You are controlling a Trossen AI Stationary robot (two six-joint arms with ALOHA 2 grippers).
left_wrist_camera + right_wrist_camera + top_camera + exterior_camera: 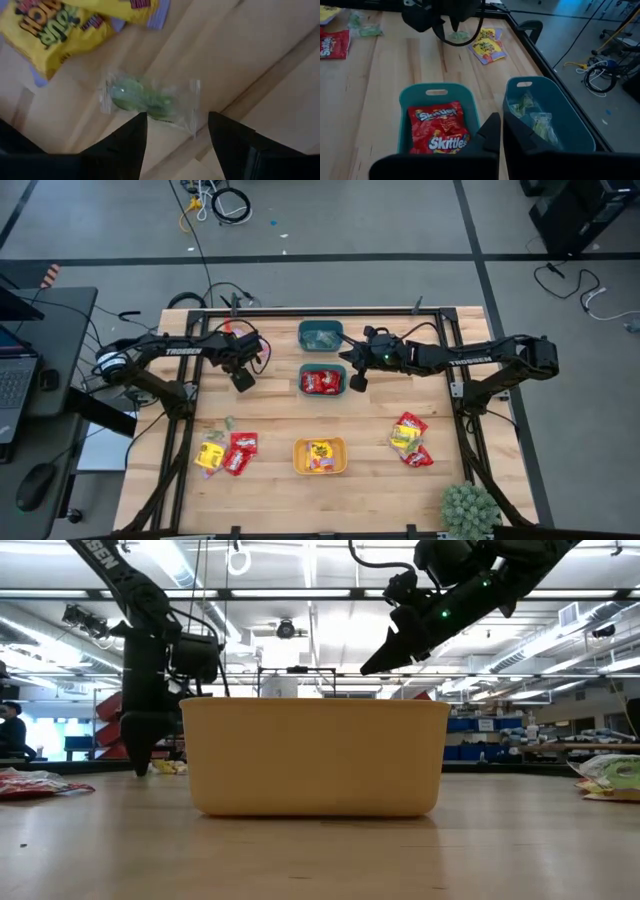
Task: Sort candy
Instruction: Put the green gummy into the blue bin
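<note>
Candy sort: left arm lining up on a green packet

Candy is spread over the table (370,480) in two loose heaps and three bins; we go for a small packet while larger ones still lie there. Both arms reach in from the sides; the left gripper (177,132) hangs over the left part of the table, the right gripper (357,381) hovers beside the teal bins near the middle. Farthest teal bin (570,120) holds pale green packets; the nearer teal bin (412,107) holds red packets (439,131); the orange bin (320,468) holds yellow ones. A heap of red and yellow packets (226,452) lies at the left front, another heap (410,440) at the right front.

In the left wrist view our fingers (125,145) stand apart and empty, one on each side of a small green packet (150,97) lying flat on the wood, just beside a yellow packet (55,35); we judge this is the pick step for green, not yet closed. In the right wrist view that gripper's fingers sit nearly together with nothing between them; we judge it waits.

Next, we think, the left gripper must descend straight, close on the thin wrapper without nudging the yellow packet, then carry it to the farthest teal bin; the wrapper is slick and flat, so a shallow grip may slip.
</note>
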